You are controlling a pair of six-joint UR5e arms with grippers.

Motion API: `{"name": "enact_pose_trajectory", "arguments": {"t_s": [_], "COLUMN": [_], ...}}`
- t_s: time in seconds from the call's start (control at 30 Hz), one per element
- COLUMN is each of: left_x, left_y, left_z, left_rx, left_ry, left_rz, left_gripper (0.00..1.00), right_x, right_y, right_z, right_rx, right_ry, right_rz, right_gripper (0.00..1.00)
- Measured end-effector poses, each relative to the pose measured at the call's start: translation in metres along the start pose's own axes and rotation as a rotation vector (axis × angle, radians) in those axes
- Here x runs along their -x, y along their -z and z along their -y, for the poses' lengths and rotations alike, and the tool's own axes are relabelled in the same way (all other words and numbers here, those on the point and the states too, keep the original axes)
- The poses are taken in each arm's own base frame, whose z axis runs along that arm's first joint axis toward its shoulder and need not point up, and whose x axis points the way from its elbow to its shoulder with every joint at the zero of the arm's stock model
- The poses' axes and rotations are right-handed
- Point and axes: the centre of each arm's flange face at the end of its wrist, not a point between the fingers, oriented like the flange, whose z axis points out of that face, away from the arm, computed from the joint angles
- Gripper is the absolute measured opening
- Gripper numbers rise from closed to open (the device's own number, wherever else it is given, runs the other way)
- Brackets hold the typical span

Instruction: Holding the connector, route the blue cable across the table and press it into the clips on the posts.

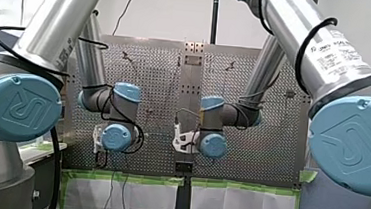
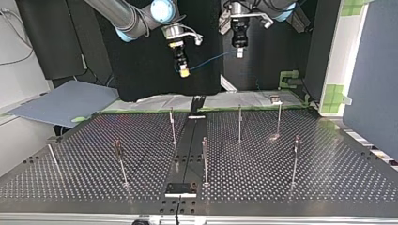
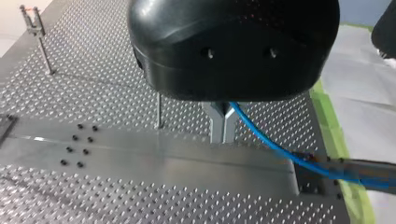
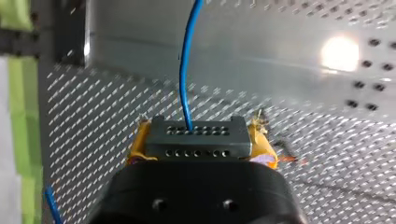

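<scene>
Right gripper (image 2: 184, 71) fingers clamped on the grey connector (image 4: 196, 138), yellow pads (image 4: 135, 147) either side. The blue cable (image 4: 187, 70) exits its face. Left gripper (image 3: 223, 126) looks pinched shut on the cable, contact partly hidden. Both hang above the desk (image 2: 281, 168) far edge in the top view, cable strung between them, above the posts (image 2: 239, 123).

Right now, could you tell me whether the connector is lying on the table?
No, the right wrist view shows the connector clamped between my right gripper's yellow pads, off the table.
</scene>
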Motion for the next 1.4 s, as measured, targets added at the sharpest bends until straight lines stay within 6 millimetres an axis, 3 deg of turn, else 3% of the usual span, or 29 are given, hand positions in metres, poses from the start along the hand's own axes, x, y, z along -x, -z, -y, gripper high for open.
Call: {"name": "enact_pose_trajectory", "arguments": {"t_s": [0.33,0.7,1.03,1.2,1.4], "left_x": [0.032,0.086,0.133,0.159,0.182], "left_y": [-0.01,-0.038,-0.047,-0.053,-0.053], "left_z": [-0.006,-0.001,-0.004,-0.004,-0.008], "left_rx": [0.099,0.206,0.274,0.283,0.295], "left_ry": [0.019,0.079,0.108,0.126,0.129], "left_rz": [0.033,0.118,0.166,0.192,0.208], "left_gripper": [0.0,0.0,0.0,0.0,0.0], "right_x": [-0.056,-0.133,-0.205,-0.216,-0.204], "right_y": [-0.008,-0.025,-0.021,-0.021,-0.03], "right_z": [0.006,0.007,0.016,0.02,0.031], "right_rx": [-0.064,-0.07,-0.096,-0.105,-0.121], "right_ry": [-0.072,-0.081,-0.093,-0.099,-0.097], "right_rz": [-0.082,-0.181,-0.305,-0.326,-0.31], "right_gripper": [0.0,0.0,0.0,0.0,0.0]}}
